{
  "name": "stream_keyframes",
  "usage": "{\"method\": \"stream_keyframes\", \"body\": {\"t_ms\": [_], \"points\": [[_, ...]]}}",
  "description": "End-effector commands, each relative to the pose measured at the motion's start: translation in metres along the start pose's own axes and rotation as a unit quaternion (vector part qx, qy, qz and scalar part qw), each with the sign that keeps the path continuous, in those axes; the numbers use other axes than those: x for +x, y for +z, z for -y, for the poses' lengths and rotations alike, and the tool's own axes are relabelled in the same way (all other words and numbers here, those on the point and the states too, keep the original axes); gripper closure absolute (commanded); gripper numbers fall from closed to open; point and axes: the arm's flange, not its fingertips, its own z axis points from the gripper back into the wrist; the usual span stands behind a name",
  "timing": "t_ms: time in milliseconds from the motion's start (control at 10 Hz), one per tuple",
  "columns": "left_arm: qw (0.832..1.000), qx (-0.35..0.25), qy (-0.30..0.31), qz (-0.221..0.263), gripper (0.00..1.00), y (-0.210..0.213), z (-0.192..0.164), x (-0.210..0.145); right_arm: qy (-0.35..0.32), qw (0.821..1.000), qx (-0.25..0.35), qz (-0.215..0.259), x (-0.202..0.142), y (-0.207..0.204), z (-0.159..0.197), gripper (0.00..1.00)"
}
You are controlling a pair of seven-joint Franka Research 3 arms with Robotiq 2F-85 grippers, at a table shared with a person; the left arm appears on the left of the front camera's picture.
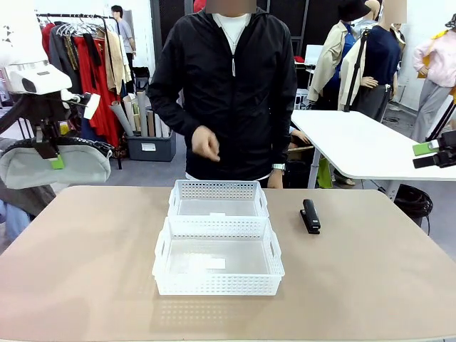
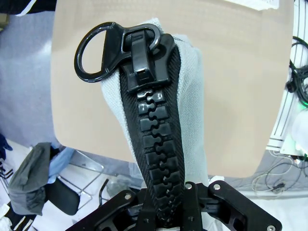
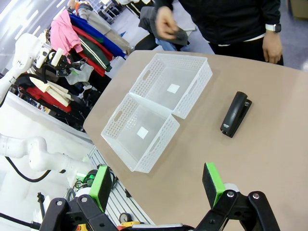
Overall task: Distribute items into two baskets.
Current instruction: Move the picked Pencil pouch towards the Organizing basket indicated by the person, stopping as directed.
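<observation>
My left gripper hangs high above the table's left edge, shut on the grey fabric bag, which sags on both sides of it. In the left wrist view the bag hangs straight down from my gripper, its black zipper and ring pull facing the camera. Two white lattice baskets stand end to end mid-table: the far basket and the near basket. The black stapler lies right of the far basket. My right gripper is open at the right edge, above the table.
A person in a black jacket stands at the far side, one hand raised above the far basket. Seen from the right wrist, the stapler lies beside the far basket, with the near basket closer to me. A white table stands back right.
</observation>
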Motion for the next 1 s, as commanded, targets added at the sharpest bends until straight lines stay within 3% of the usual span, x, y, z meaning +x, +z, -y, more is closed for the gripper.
{"method": "stream_keyframes", "body": {"t_ms": [0, 900], "points": [[1.000, 0.003, 0.001, 0.005, 1.00, 0.0018, -0.0005, -0.0010, -0.001, 1.000, 0.004, 0.004, 0.0002, -0.0006, -0.0024, 0.00], [1.000, 0.003, 0.001, 0.005, 1.00, 0.0018, -0.0005, -0.0010, -0.001, 1.000, 0.004, 0.004, 0.0002, -0.0006, -0.0024, 0.00]]}}
